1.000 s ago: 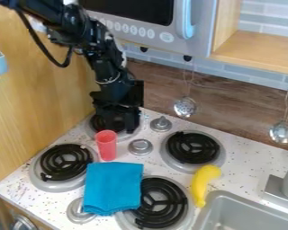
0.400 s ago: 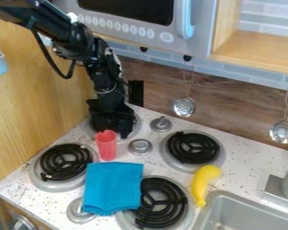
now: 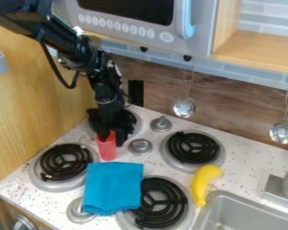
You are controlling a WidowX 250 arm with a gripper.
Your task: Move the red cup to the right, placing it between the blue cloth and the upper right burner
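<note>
The black gripper (image 3: 112,134) hangs down at the rim of the red cup (image 3: 107,148), overlapping the cup's upper part. The cup stands upright among the burners at the left. Just below it, a folded blue cloth (image 3: 113,186) lies across the stove and partly over the front burner. A yellow banana-like piece (image 3: 203,184) rests further right, beside the sink's edge. The back left burner (image 3: 135,120) is mostly hidden behind the gripper.
Other black burners sit at the left (image 3: 65,161), right (image 3: 193,147) and front (image 3: 164,203). Metal knobs (image 3: 140,147) stand between them. The grey sink (image 3: 231,202) is at lower right. Two ladles (image 3: 184,107) hang along the back wall, under a microwave (image 3: 134,24) and shelf.
From behind the cup, the gripper has come forward and down onto the cup's rim, first shifting a little left. Cup, cloth and yellow piece stay in place.
</note>
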